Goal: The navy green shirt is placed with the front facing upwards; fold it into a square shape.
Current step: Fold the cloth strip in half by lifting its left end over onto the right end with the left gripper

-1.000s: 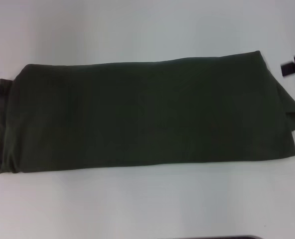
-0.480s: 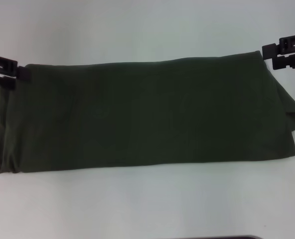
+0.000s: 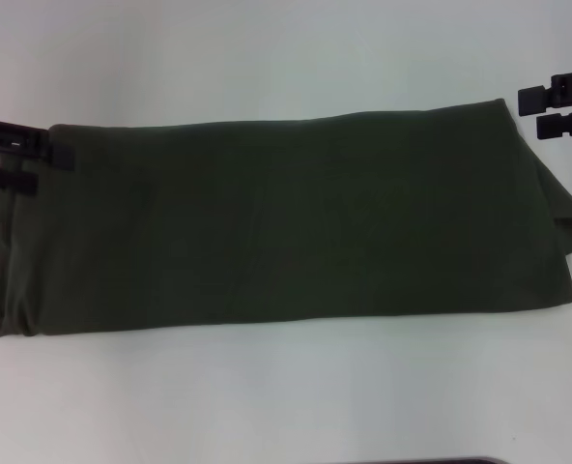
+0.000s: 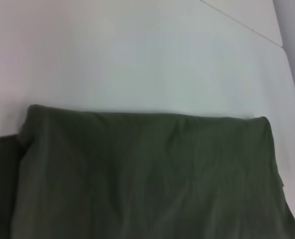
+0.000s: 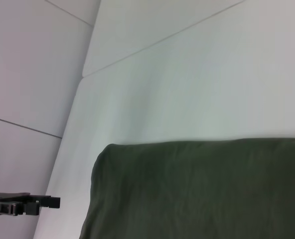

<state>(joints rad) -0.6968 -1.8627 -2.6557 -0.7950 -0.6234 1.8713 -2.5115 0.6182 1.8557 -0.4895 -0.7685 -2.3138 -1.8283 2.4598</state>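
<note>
Both grippers parted at the far corners of the folded shirt

The left gripper (image 3: 44, 164) has its jaws spread across the shirt's far left corner; the right gripper (image 3: 547, 111) is spread too, just beside the far right corner, not touching. The shirt (image 3: 286, 222) lies as a long band across the white table (image 3: 286, 48). Soft, light cloth that would sag: best pinched through all layers at the corners

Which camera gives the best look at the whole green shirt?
The head view: the navy green shirt lies there whole, a long folded band. The left wrist view shows both far corners but not the near edge; the right wrist view shows only one far corner.
</note>
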